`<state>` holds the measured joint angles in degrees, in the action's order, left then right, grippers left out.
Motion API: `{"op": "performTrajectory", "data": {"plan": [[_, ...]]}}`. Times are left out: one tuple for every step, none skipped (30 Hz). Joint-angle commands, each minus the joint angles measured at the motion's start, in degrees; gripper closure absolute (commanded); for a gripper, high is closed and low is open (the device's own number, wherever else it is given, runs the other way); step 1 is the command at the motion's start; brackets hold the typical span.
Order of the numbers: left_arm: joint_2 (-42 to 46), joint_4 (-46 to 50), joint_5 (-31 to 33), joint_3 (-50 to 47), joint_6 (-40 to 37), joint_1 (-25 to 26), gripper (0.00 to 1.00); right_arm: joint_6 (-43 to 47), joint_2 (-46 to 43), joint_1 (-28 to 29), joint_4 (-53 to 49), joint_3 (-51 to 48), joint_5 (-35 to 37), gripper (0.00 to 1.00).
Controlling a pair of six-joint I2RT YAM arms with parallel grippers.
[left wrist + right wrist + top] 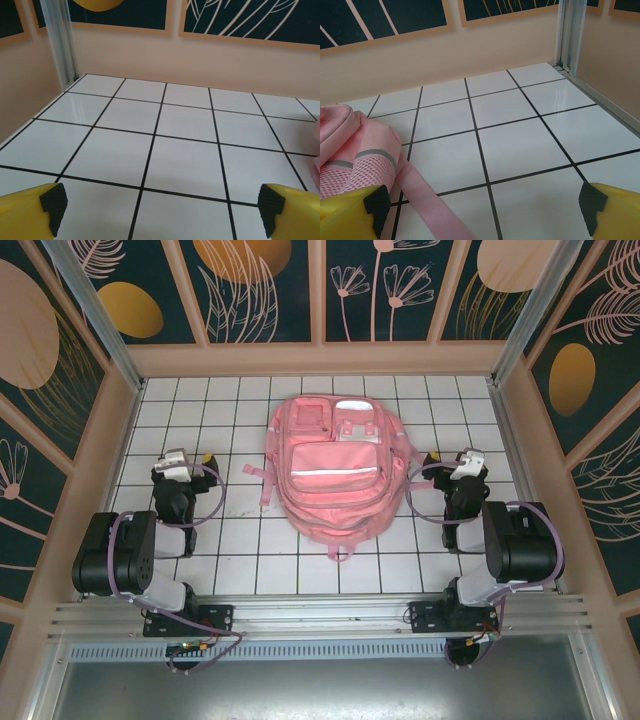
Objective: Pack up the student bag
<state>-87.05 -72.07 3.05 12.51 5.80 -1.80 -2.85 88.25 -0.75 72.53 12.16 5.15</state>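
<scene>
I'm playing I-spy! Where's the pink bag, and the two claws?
pink bag (335,480), top view, its front pocket.
left claw (161,207), left wrist view, midway between its fingertips.
right claw (484,204), right wrist view, midway between its fingertips.

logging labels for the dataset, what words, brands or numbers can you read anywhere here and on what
No text can be read in any view.
student bag: its white patches may carry print, but they are too small and blurred to tell.
wall panels: leaf and flower drawings, no lettering.
</scene>
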Motion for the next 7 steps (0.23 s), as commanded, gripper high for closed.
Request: {"op": "performTrajectory", "data": {"plan": [[-0.06, -0.26, -1.58, 1.31, -1.28, 0.24, 0.01, 0.98, -0.07, 0.23, 0.30, 0.54, 1.09, 0.01], [-0.41, 0.19, -1.51, 1.77, -1.24, 0.22, 0.01, 1.00, -0.05, 0.24, 0.30, 0.49, 1.09, 0.01], [-0.33, 0.47, -1.51, 1.86, -1.20, 0.22, 0.01, 1.01, -0.02, 0.23, 0.31, 0.52, 1.09, 0.01], [-0.33, 0.18, -1.55, 1.70, -1.23, 0.23, 0.01, 0.98, -0.05, 0.24, 0.29, 0.49, 1.07, 0.01], [-0.09, -0.21, -1.55, 1.28, -1.23, 0.22, 0.01, 1.00, -0.01, 0.23, 0.31, 0.53, 1.09, 0.01], [0.06, -0.85, -1.64, 0.86, -1.23, 0.22, 0.01, 0.97, -0.03, 0.23, 0.31, 0.49, 1.09, 0.01], [0.08, -0.81, -1.56, 0.94, -1.24, 0.22, 0.01, 1.00, -0.05, 0.26, 0.33, 0.49, 1.05, 0.01]]}}
